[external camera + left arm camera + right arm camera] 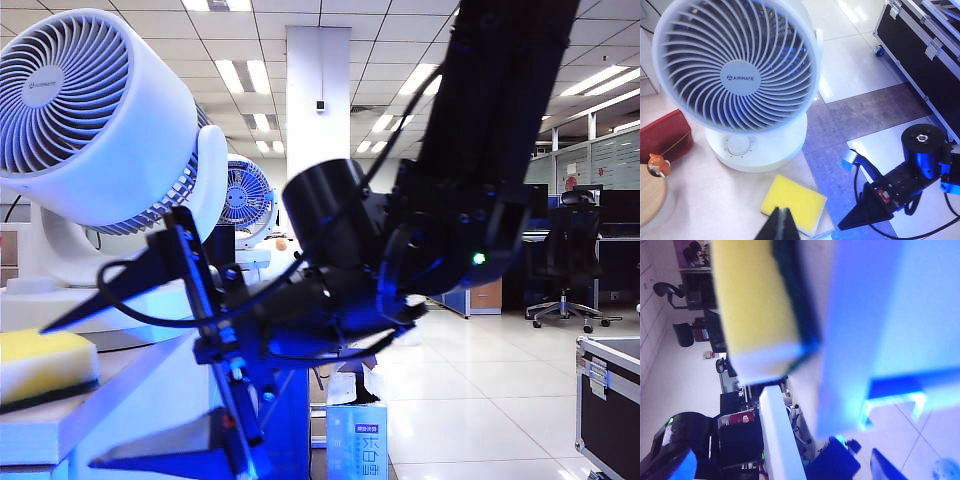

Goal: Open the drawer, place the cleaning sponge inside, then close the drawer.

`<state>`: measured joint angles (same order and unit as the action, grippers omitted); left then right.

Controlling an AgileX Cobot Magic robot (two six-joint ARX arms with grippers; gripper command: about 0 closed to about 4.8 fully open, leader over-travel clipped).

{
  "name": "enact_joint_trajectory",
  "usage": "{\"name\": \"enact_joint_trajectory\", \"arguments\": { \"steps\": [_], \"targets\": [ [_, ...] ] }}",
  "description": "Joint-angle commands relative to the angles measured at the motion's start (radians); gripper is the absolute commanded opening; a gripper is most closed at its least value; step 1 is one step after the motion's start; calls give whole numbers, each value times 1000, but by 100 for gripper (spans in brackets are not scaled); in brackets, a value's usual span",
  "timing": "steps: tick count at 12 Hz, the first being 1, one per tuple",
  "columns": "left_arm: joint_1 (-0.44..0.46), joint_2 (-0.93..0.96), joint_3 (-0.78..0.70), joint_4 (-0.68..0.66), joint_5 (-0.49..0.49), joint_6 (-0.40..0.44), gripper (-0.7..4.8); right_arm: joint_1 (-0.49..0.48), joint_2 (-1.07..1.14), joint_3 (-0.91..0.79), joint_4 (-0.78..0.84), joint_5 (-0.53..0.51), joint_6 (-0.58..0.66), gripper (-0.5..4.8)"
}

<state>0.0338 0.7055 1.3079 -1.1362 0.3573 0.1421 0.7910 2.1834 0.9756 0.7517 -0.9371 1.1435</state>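
Note:
The yellow cleaning sponge (794, 204) lies flat on top of the white drawer unit (60, 425), in front of the fan. From the side the cleaning sponge (45, 362) shows a thin dark layer underneath. My left gripper (782, 222) hangs shut and empty over the sponge's near edge. My right gripper (68, 397) is open, its two black fingers spread wide toward the unit's side below the sponge. In the right wrist view the sponge (752, 305) sits very close, beside the drawer front and its handle (892, 405), which looks flush. That gripper's fingertips (832, 462) are dark and empty.
A big white fan (737, 75) stands behind the sponge. A red pouch (665, 135) and a small fox figure (657, 165) on a wooden disc sit beside it. A black flight case (610, 400) and a carton (357, 440) stand on the floor.

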Motion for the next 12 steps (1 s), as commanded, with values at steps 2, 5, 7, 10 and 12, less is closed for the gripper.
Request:
{"name": "enact_joint_trajectory", "arguments": {
  "steps": [2, 5, 7, 10, 12],
  "targets": [
    [0, 0, 3, 16, 6, 4, -5, 20, 24, 35, 31, 1, 9, 479],
    [0, 0, 3, 13, 6, 4, -5, 26, 44, 38, 31, 17, 9, 479],
    [0, 0, 3, 10, 6, 4, -5, 31, 51, 38, 38, 18, 11, 479],
    [0, 0, 3, 8, 6, 4, -5, 38, 51, 38, 47, 22, 12, 479],
    [0, 0, 3, 8, 6, 4, -5, 42, 51, 39, 121, 40, 71, 479]
  ]
}}
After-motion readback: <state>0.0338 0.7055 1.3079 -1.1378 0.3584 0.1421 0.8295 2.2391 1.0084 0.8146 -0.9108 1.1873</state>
